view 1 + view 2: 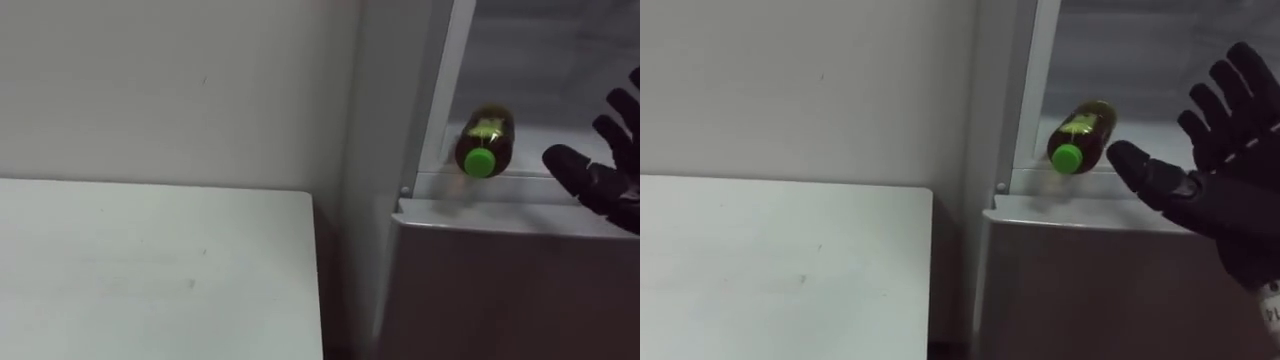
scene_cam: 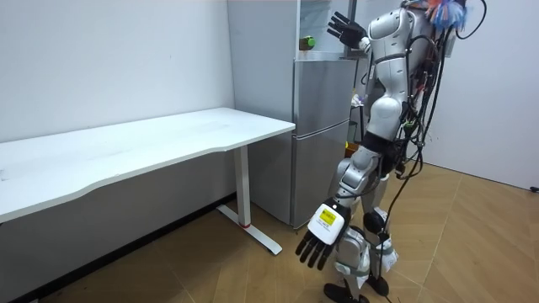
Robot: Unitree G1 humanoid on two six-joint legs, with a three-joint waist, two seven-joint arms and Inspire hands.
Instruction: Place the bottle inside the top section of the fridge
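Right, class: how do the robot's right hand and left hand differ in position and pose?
The right hand is raised at the open upper fridge, beside the lying bottle; the left hand hangs low by the robot's leg. The right hand's fingers point up, spread; the left hand's point down. Both are dark, open and hold nothing.

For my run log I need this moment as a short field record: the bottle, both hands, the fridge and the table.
bottle: lying on its side at the front edge of the upper fridge compartment, green cap facing out
right hand: open, raised beside the bottle, apart from it
left hand: open, hanging low at the robot's side
table: white, left of the fridge
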